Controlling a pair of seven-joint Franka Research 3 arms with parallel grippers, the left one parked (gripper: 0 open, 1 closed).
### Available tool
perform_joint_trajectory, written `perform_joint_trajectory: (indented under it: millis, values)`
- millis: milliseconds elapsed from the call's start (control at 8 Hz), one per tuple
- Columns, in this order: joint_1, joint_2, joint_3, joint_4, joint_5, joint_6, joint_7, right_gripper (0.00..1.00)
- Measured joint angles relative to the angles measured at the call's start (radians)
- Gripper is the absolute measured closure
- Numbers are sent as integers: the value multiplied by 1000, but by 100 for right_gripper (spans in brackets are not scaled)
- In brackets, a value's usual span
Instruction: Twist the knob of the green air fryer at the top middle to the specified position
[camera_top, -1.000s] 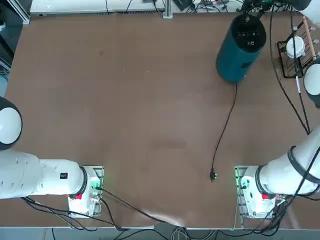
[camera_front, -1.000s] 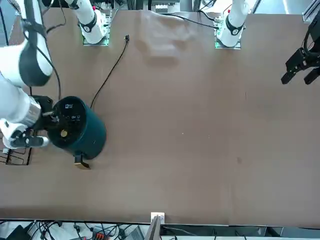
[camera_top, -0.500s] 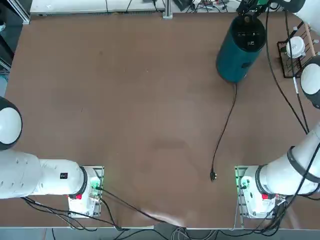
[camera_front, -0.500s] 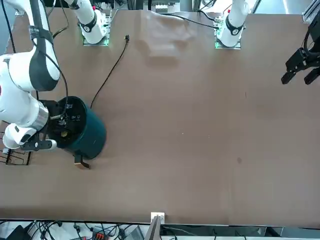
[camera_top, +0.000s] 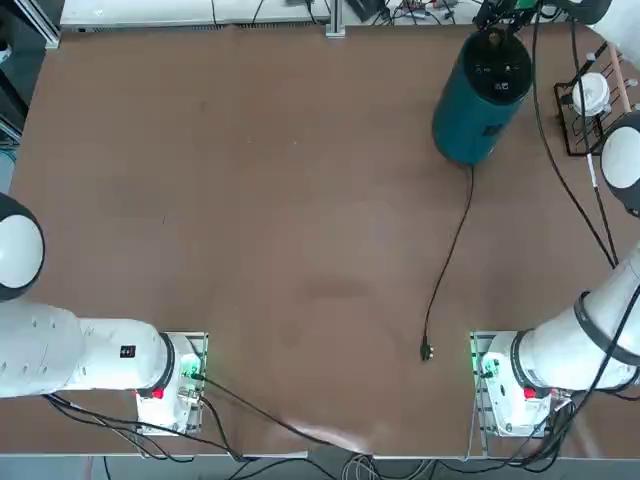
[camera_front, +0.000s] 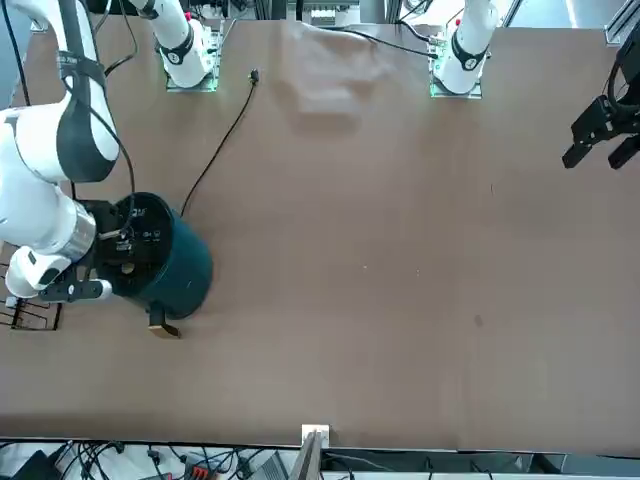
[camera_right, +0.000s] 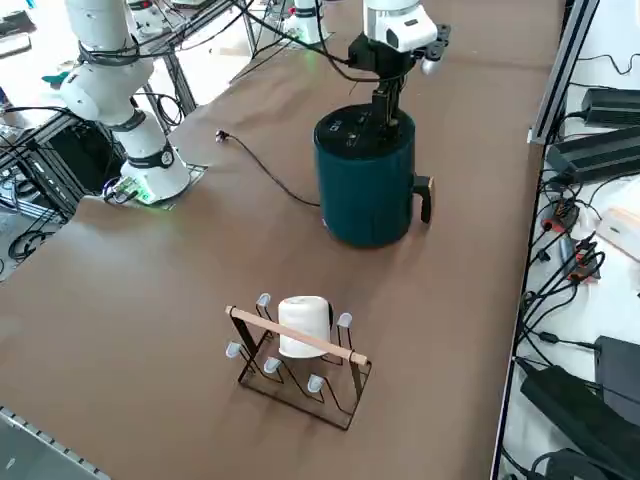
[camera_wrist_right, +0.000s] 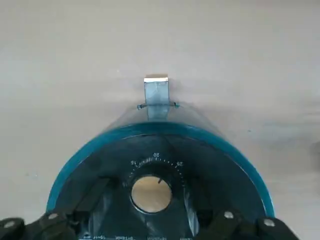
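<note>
Sitting on the green air fryer's (camera_right: 366, 190) round black top, the gold knob (camera_wrist_right: 151, 194) is between the two spread fingers of the right claw (camera_wrist_right: 150, 196), with a gap on each side. The fryer stands at the tabletop's (camera_top: 290, 240) far right part. A wire rack (camera_right: 300, 375) with a white cup (camera_right: 304, 326) is near it. A black cord (camera_top: 450, 255) lies behind.

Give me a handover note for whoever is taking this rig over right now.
Right end effector: over the fryer's black top, fingers open, one on each side of the knob, not gripping it.
Green air fryer: standing upright, cord lying across the table.
Done: fingers lined up around the knob.
Left: close on it, then twist to the specified position, which the pictures don't reveal.
</note>
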Motion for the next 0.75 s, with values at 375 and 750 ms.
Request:
perform_joint_trajectory:
  millis: [375,750]
  values:
    - [0,-3,0,2,0,0,0,21]
    - [0,-7,0,2,0,-2,0,34]
